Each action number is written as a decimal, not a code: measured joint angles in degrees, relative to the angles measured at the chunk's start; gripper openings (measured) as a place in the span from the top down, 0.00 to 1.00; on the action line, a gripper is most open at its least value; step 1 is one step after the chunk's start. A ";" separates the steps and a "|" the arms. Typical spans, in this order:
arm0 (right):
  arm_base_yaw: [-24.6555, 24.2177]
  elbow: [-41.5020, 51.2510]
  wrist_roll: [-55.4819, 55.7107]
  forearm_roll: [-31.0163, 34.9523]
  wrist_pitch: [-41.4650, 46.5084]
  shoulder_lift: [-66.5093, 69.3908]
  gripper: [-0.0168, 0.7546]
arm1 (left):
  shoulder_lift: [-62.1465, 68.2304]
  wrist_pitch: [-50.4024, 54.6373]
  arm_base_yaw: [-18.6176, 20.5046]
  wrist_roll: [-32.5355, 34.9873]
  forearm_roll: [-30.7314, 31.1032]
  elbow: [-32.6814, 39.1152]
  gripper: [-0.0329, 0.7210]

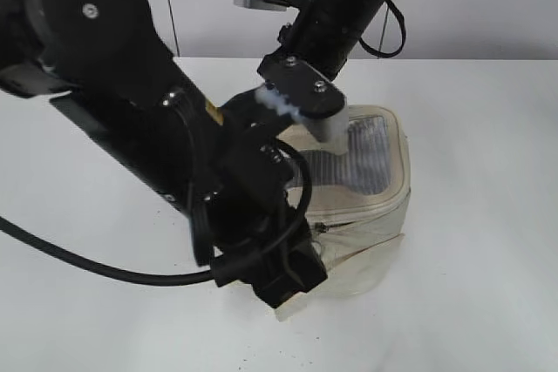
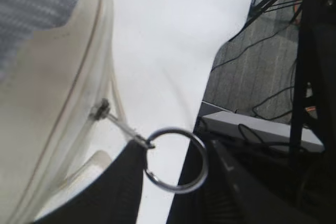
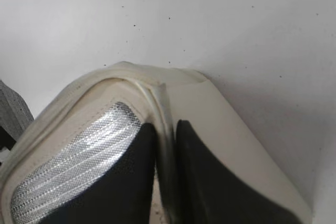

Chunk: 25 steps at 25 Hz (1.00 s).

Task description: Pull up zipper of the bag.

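Note:
The cream bag (image 1: 375,215) stands on the white table right of centre, its grey mesh lid (image 1: 370,154) facing up. The zipper (image 1: 384,202) runs round the lid rim. In the left wrist view the silver pull's ring (image 2: 176,159) is stretched taut from the slider (image 2: 100,110) on the bag's side (image 2: 47,108). My left gripper (image 2: 170,153) holds the ring between its black fingers, low at the bag's front left (image 1: 292,278). My right gripper (image 1: 321,121) comes from above and pinches the lid rim (image 3: 164,129), with the mesh lid (image 3: 79,156) to its left.
The white table (image 1: 475,302) extends around the bag. My left arm's bulk and its black cable (image 1: 87,263) fill the front left. Beyond the table edge are grey floor (image 2: 252,77), a dark frame with cables, and a white strip (image 2: 262,129).

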 joint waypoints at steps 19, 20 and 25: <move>-3.54 -0.33 9.56 -12.44 -0.55 -8.67 0.31 | -5.44 -2.16 11.08 -7.94 9.77 -6.65 0.37; -4.21 -0.33 10.00 -12.80 -0.55 -9.32 0.31 | -4.33 -2.09 12.03 -7.94 9.58 -7.92 0.37; -9.12 3.06 11.75 -13.22 -0.69 -13.83 0.31 | 2.93 -1.47 14.82 -7.94 8.51 -15.43 0.35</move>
